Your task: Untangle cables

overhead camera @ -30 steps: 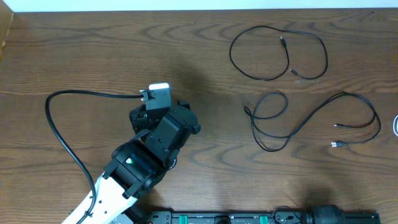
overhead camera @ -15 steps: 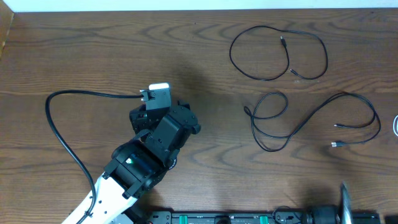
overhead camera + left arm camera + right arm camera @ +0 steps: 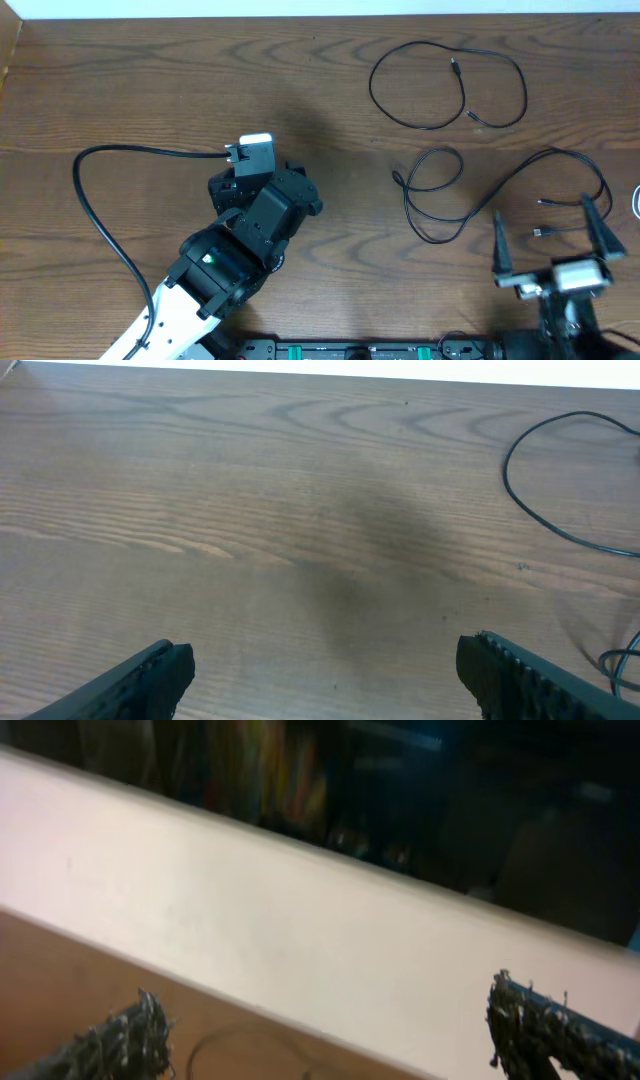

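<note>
Two black cables lie apart on the right half of the table: one looped at the back (image 3: 447, 88), the other sprawling nearer the front (image 3: 500, 195). A bit of the white cable (image 3: 637, 203) shows at the right edge. My right gripper (image 3: 548, 232) is open, held high over the front cable's plug ends, with nothing in it. Its wrist view is blurred; wide-apart fingertips (image 3: 130, 1040) frame a faint cable loop (image 3: 250, 1045). My left gripper (image 3: 325, 660) is open over bare wood, and a black cable curve (image 3: 540, 510) lies to its far right.
The left arm (image 3: 262, 210) rests at the centre-left with its thick black wire (image 3: 100, 200) looping toward the left edge. A white strip (image 3: 320, 8) borders the table's far side. A black rail (image 3: 350, 350) runs along the front edge.
The right arm has reached into the overhead view from the bottom right edge, with its fingers spread. The left arm and the cables have not moved.
</note>
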`<action>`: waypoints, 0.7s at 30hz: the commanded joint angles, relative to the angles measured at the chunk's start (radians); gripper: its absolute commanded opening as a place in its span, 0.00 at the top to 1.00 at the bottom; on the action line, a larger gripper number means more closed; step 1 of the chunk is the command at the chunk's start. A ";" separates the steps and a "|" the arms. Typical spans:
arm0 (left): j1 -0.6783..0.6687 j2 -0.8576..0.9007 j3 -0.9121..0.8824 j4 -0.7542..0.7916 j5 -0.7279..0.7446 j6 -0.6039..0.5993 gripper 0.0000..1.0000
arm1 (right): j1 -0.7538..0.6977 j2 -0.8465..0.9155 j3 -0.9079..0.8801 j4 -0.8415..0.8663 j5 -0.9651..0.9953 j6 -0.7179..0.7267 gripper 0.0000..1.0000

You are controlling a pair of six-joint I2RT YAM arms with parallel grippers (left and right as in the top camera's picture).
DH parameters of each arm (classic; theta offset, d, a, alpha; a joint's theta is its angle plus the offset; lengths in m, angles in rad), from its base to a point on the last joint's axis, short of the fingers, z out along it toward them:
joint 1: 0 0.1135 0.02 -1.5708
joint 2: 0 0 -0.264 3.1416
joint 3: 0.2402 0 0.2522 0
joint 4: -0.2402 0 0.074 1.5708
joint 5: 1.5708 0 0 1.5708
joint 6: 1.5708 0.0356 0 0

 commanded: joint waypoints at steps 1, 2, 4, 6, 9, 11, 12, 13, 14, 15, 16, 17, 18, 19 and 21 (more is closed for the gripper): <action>0.003 0.004 0.009 0.000 -0.020 -0.009 0.10 | 0.013 -0.002 -0.085 0.055 -0.003 0.055 0.01; 0.003 0.004 0.009 0.000 -0.020 -0.008 0.10 | 0.017 -0.002 -0.111 0.074 -0.003 0.067 0.01; 0.003 0.004 0.009 0.000 -0.020 -0.008 0.09 | 0.021 -0.002 -0.161 0.112 -0.003 0.103 0.01; 0.003 0.004 0.009 0.000 -0.020 -0.008 0.10 | 0.021 -0.002 -0.204 0.149 -0.003 0.142 0.01; 0.003 0.004 0.009 0.000 -0.020 -0.009 0.10 | 0.020 -0.008 -0.272 0.221 0.000 0.171 0.01; 0.003 0.004 0.009 0.000 -0.020 -0.008 0.10 | 0.020 -0.008 -0.322 0.271 0.002 0.171 0.01; 0.003 0.004 0.009 0.000 -0.020 -0.009 0.09 | 0.020 -0.008 -0.345 0.290 0.005 0.171 0.01; 0.003 0.004 0.009 0.000 -0.020 -0.009 0.10 | 0.020 -0.008 -0.367 0.309 0.005 0.171 0.01; 0.003 0.004 0.009 0.000 -0.020 -0.009 0.10 | 0.020 -0.008 -0.387 0.327 0.008 0.171 0.01; 0.003 0.004 0.009 0.000 -0.020 -0.009 0.10 | 0.019 -0.008 -0.407 0.342 0.008 0.171 0.01; 0.003 0.004 0.009 0.000 -0.020 -0.009 0.10 | 0.019 -0.008 -0.418 0.347 0.008 0.171 0.01; 0.003 0.004 0.009 -0.001 -0.020 -0.009 0.10 | 0.016 -0.008 -0.432 0.348 0.013 0.171 0.01; 0.003 0.004 0.009 -0.001 -0.020 -0.009 0.10 | 0.011 -0.008 -0.443 0.342 0.020 0.171 0.01; 0.003 0.004 0.009 0.000 -0.020 -0.009 0.10 | 0.009 -0.008 -0.442 0.321 0.029 0.171 0.01; 0.003 0.004 0.009 0.000 -0.020 -0.009 0.09 | 0.002 -0.008 -0.442 0.295 0.035 0.171 0.01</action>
